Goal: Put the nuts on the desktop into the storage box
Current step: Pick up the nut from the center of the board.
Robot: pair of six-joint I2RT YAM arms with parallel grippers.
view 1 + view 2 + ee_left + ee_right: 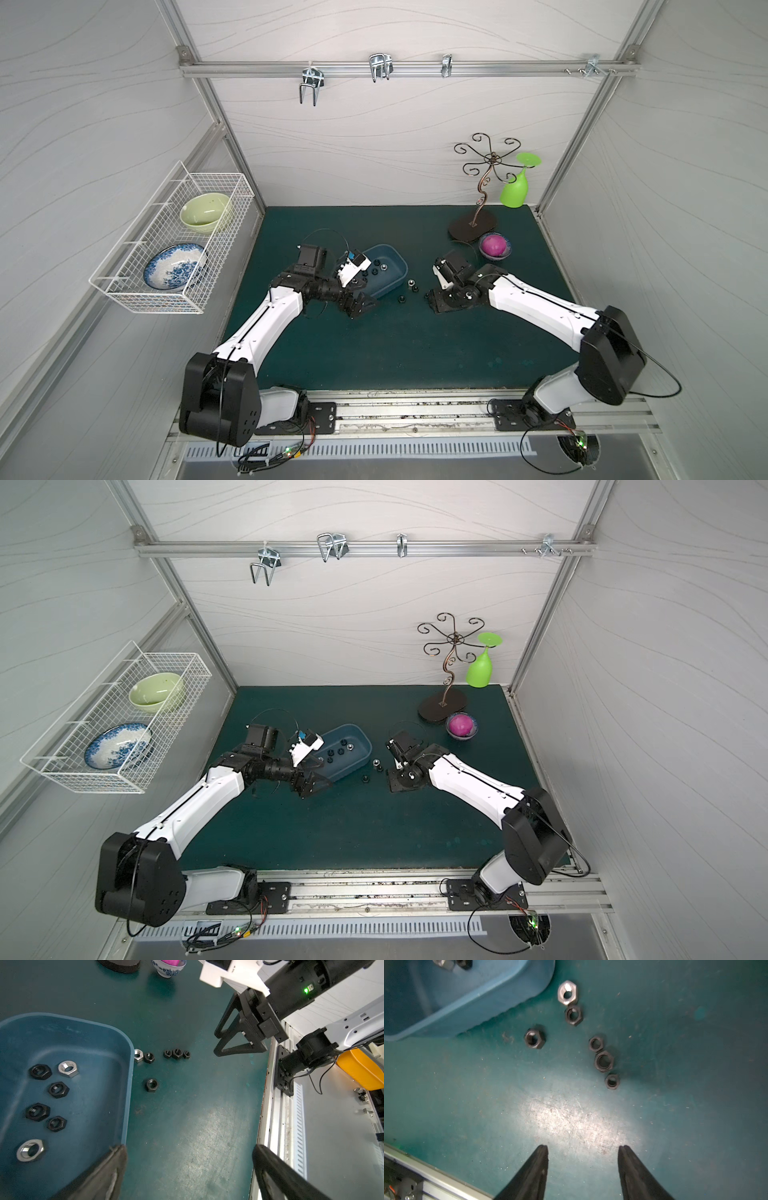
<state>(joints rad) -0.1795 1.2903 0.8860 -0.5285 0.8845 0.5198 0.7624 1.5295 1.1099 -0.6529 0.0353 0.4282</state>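
The shallow blue-grey plastic storage box [395, 277] sits near the middle of the dark teal-green desktop [395, 353], slightly toward its left edge. The left wrist view shows best its floor, where six hexagonal metal nuts [58, 1089] lie, four black and two silver. Six more lie on the desktop beside the box's side facing the right edge. They are plainest in the right wrist view: a silver nut [567, 992] touching a black one, a lone black nut [534, 1039], and a row of three black nuts [603, 1061]. Both top views show them only as specks. The left gripper [189, 1148] is spread wide and empty, with one finger over the box's rim. The right gripper [583, 1148] has its jaws parted over bare desktop, grasping nothing.
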